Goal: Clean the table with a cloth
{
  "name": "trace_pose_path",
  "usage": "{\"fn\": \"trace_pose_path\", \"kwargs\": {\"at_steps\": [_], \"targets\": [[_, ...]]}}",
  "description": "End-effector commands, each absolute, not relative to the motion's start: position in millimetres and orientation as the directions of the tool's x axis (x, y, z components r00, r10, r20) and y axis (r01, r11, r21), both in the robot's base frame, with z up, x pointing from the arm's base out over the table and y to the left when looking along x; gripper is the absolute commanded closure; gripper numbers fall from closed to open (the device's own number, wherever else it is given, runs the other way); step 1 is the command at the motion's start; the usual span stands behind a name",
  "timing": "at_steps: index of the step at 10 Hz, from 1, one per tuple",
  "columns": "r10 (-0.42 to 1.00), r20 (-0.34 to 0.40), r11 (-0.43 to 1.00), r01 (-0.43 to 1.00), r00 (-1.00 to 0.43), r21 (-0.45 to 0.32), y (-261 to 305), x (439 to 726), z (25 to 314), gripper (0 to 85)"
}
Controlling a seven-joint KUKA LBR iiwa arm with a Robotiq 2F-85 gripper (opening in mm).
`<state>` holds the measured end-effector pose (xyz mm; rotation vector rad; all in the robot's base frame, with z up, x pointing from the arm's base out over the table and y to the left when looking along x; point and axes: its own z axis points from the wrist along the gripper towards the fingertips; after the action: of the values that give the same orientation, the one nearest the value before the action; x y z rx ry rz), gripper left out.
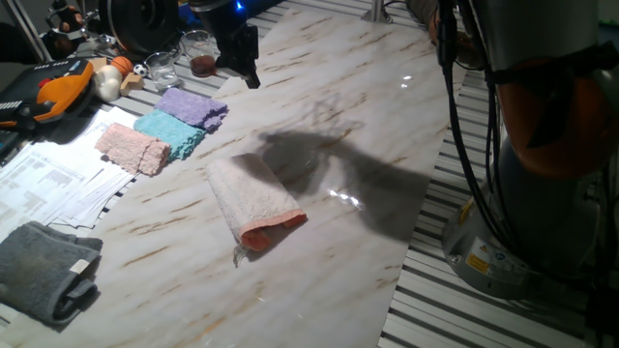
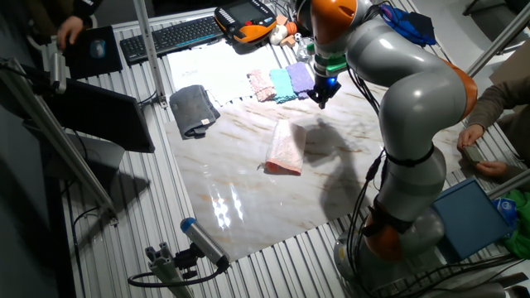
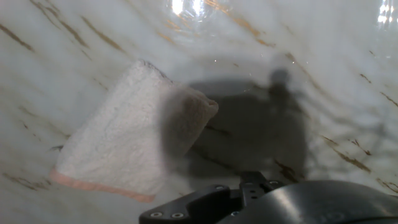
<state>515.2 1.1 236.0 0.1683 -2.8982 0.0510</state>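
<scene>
The cloth [image 1: 254, 201], a pale pinkish-white folded terry towel with an orange-red edge toward the front, lies in the middle of the white marble-look table [image 1: 329, 116]. It also shows in the other fixed view [image 2: 286, 147] and fills the left of the hand view [image 3: 124, 143]. My gripper [image 1: 247, 70] hangs in the air above the table's far part, behind the cloth and apart from it; it also shows in the other fixed view [image 2: 323, 93]. It holds nothing that I can see. Its fingers look dark and blurred, and the hand view shows only the housing.
A salmon-pink cloth [image 1: 133, 148], a teal cloth [image 1: 172, 130] and a purple cloth [image 1: 191, 104] lie at the table's left edge. A grey towel [image 1: 46, 271] lies at the front left. Glasses [image 1: 198, 53], papers [image 1: 48, 179] and an orange pendant [image 1: 58, 89] are behind. A person's hands [image 2: 476, 136] are beside the table.
</scene>
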Motion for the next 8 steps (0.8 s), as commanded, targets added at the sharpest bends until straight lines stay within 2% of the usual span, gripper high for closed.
{"fn": "trace_pose_path", "kwargs": {"at_steps": [1, 8], "targets": [[-0.11, 0.238, 0.993, -0.118, -0.965, -0.021, 1.0, 515.2, 236.1, 85.0], [-0.104, 0.237, 0.994, -0.112, -0.966, -0.019, 0.8, 515.1, 236.0, 85.0]]}}
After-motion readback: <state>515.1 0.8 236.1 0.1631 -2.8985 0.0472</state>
